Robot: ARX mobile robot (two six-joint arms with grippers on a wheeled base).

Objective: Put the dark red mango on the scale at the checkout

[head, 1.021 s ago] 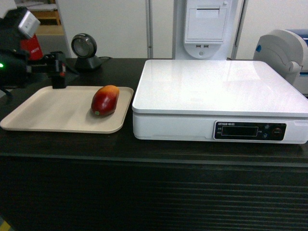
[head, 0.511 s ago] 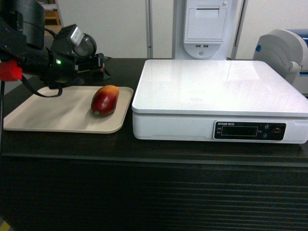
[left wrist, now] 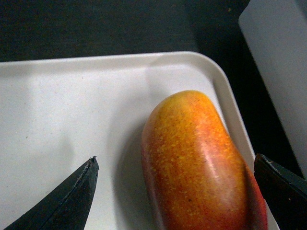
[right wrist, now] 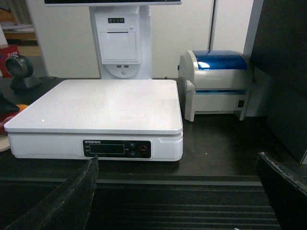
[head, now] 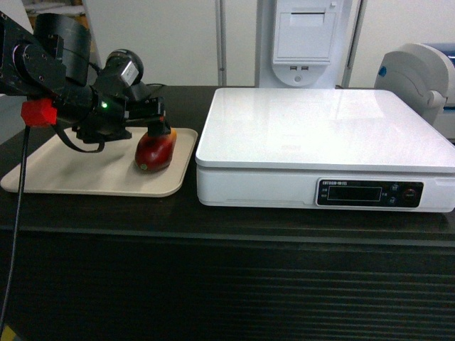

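Note:
The dark red mango (head: 153, 150) lies on the right part of a beige tray (head: 71, 167), its orange-yellow end pointing away. My left gripper (head: 155, 122) hovers over that far end. In the left wrist view the mango (left wrist: 201, 143) sits between the two black fingers, and the left gripper (left wrist: 176, 163) is open around it. The white scale (head: 320, 135) stands right of the tray on the dark checkout counter (head: 227, 284), its top bare. My right gripper (right wrist: 177, 160) is open and empty in front of the counter's ribbed panel, facing the scale (right wrist: 100, 103).
A white receipt-printer stand (head: 302, 39) rises behind the scale. A white and blue label printer (right wrist: 216, 81) sits to the scale's right. A round black scanner (right wrist: 19, 69) stands behind the tray. The tray rim (left wrist: 230, 110) lies close to the scale's left edge.
My left arm has swung right from the tray's far left corner to the mango, and its open jaws now stand on either side of the fruit. The mango has not moved.

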